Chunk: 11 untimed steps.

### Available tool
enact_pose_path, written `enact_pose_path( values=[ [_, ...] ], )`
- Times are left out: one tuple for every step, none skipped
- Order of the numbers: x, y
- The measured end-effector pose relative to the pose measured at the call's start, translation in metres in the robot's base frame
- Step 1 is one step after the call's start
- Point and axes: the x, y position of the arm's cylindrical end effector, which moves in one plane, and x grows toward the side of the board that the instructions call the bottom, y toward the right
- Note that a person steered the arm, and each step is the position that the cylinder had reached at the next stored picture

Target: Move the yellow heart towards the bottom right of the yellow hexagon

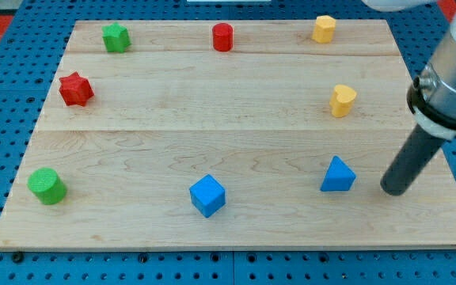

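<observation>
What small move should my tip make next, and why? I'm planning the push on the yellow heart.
Probably slide my tip toward the view's top-left, ending just left of the yellow heart. The tip now sits low on the board, right of the blue triangle, touching no block. The heart lies below the yellow hexagon and only slightly right of it, so it likely needs a rightward nudge from its left side.
</observation>
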Motion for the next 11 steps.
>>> enact_pose_path(
  values=[
    [-0.014, -0.043],
    [0.004, -0.112],
    [0.006, -0.159],
    [0.000, -0.151],
    [-0.039, -0.095],
    [-0.091, -0.052],
    [-0.138, -0.041],
    [-0.172, -0.041],
    [-0.213, -0.044],
    [-0.241, -0.044],
    [-0.216, -0.055]
  ],
)
